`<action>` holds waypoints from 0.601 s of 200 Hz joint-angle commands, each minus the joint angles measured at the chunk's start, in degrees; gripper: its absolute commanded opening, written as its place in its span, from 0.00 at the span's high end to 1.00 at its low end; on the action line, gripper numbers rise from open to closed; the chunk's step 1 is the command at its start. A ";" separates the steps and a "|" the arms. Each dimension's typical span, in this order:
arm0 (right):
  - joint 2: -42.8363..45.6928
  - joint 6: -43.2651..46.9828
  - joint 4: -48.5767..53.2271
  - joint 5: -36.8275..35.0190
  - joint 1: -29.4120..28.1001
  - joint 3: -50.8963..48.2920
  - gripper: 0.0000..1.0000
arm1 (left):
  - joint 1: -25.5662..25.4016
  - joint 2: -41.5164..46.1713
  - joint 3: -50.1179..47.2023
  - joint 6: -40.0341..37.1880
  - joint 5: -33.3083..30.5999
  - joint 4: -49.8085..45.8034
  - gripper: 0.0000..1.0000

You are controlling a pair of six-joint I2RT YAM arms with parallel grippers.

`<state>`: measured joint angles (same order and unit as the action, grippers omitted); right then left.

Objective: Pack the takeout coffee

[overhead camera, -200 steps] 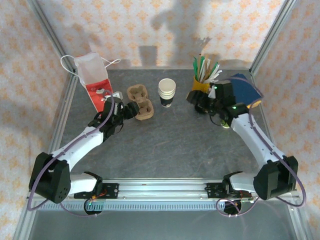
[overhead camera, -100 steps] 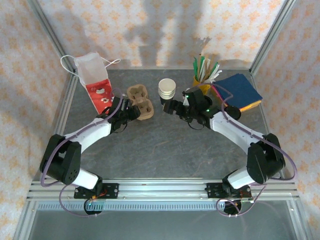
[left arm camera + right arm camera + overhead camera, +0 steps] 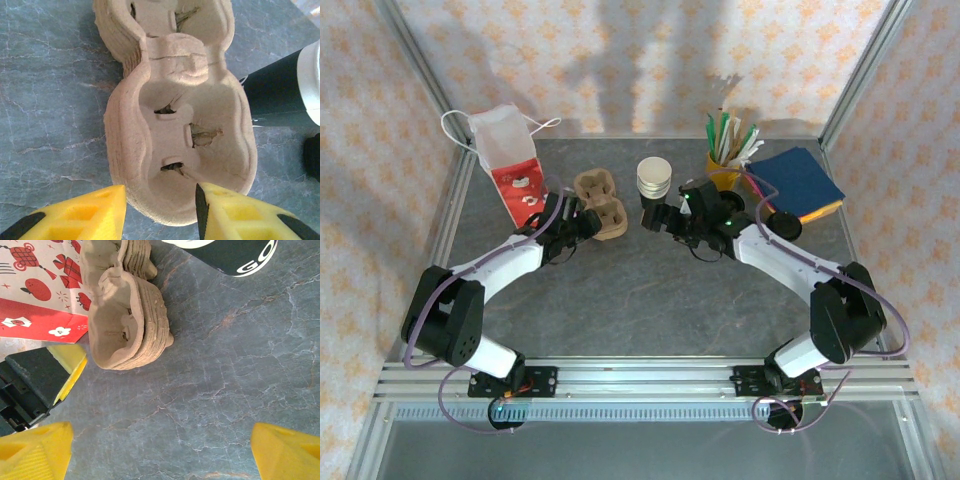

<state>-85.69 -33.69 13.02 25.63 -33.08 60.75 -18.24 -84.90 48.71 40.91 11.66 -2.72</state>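
Observation:
The takeout coffee cup (image 3: 654, 178), pale above and black below, stands at the back middle of the table. It also shows at the top of the right wrist view (image 3: 235, 255) and at the right of the left wrist view (image 3: 280, 90). My right gripper (image 3: 661, 216) sits just in front of the cup's base. It is open wide (image 3: 160, 457), with bare table between its fingers. To the cup's left lies a stack of brown pulp cup carriers (image 3: 600, 205). My left gripper (image 3: 578, 224) is part open just above its near end (image 3: 160, 210), not gripping it.
A red-and-white paper bag (image 3: 510, 165) lies at the back left, close to the carriers. At the back right stand a yellow mug of sticks (image 3: 725, 165), a blue-and-yellow stack (image 3: 802, 182) and a black lid (image 3: 783, 222). Metal frame rails (image 3: 440, 230) border the table.
The right arm has swung left from the yellow mug to the cup. The left gripper has moved down to the carriers and its jaws have narrowed above their near end.

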 commanded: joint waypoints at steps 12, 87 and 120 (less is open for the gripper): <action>-0.27 -0.41 -0.48 -1.85 -0.32 1.80 0.09 | 0.40 -1.30 -0.18 1.72 0.67 2.46 0.57; -0.97 -0.58 -0.08 -2.31 -0.32 1.96 0.09 | 0.40 -1.88 -0.63 2.60 -1.73 2.42 0.52; -1.66 -0.67 0.17 -2.34 -0.33 2.35 0.09 | 0.40 -2.59 -0.50 2.77 -1.37 2.72 0.51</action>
<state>-86.74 -33.89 13.06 24.84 -33.08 60.86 -18.24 -86.54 48.66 42.65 11.53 -1.41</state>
